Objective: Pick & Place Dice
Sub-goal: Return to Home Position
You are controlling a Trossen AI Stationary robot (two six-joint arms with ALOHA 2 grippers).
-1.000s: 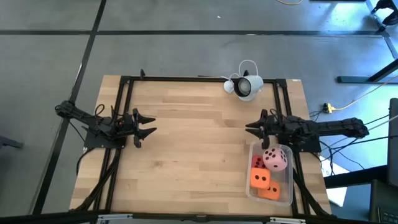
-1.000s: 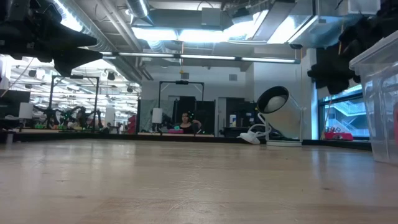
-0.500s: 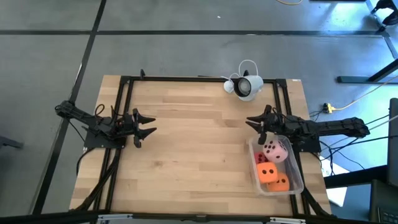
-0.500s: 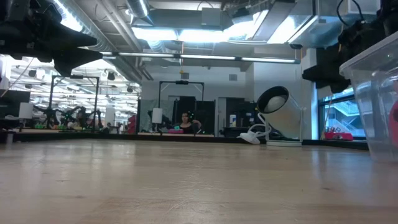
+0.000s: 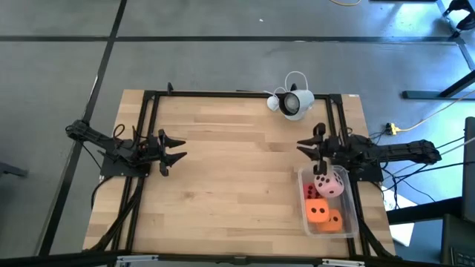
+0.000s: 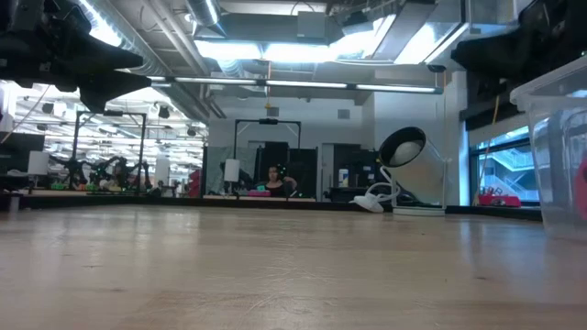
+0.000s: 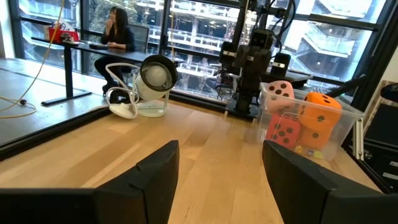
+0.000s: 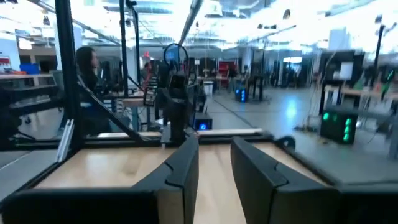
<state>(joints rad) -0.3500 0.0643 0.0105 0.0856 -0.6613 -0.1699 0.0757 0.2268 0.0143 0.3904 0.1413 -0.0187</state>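
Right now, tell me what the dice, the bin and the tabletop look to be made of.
Pink die, orange die, red die: probably soft foam, matte, rounded edges, dark pips. Bin: clear plastic, glossy; its contents show through the walls. Tabletop: pale wood boards, smooth satin finish, grain and seams visible.

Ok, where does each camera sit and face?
High: overhead, straight down on table; left arm, right arm show.
Low: table-top height, level toward the room; arms overhead.
Left wrist: on left arm, faces the bin and right arm; left gripper shows.
Right wrist: on right arm, faces the left arm; right gripper shows.
Shared: high and left wrist show the lamp.
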